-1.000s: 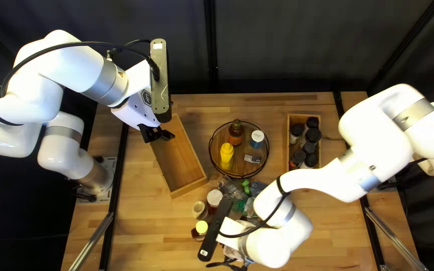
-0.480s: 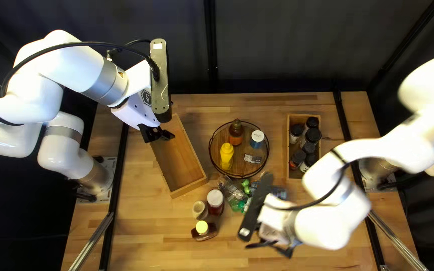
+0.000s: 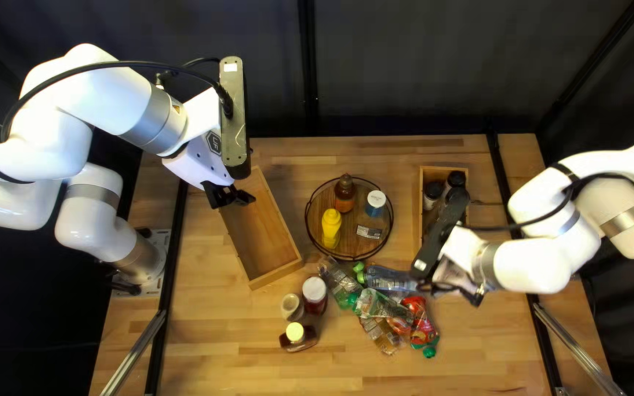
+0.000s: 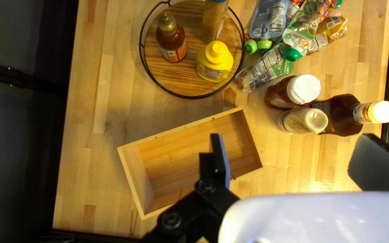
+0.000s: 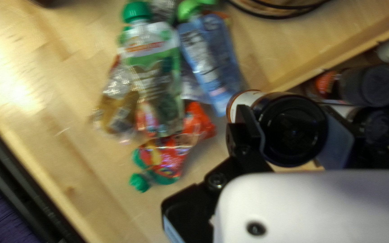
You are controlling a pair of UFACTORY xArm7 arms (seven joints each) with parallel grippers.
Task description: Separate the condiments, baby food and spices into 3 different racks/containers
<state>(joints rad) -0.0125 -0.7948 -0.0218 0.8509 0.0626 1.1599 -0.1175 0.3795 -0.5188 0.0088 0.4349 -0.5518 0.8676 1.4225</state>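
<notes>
In the top left view my left gripper (image 3: 230,196) hangs over the far end of an empty wooden box (image 3: 262,235). In the left wrist view the left gripper (image 4: 293,157) is open, nothing between its fingers. My right gripper (image 3: 469,293) is beside the near end of the spice box (image 3: 421,198). In the right wrist view the right gripper (image 5: 292,130) is shut on a black-lidded jar (image 5: 296,132); other jars (image 5: 379,85) lie beyond the box wall. A round rack (image 3: 346,220) holds a yellow bottle (image 3: 331,226), a brown bottle (image 3: 345,192) and a blue-labelled container (image 3: 375,202).
Baby food pouches (image 3: 383,304) lie piled near the table's middle. Left of them stand a red-brown jar (image 3: 315,290) and a small pale-topped bottle (image 3: 292,306), with a yellow-capped dark bottle (image 3: 296,334) standing nearer the front edge. My right arm reaches across the table's right side.
My right arm has swung right and away from the near edge, from over the pouches to the spice box, uncovering the pile. The left arm has stayed still.
</notes>
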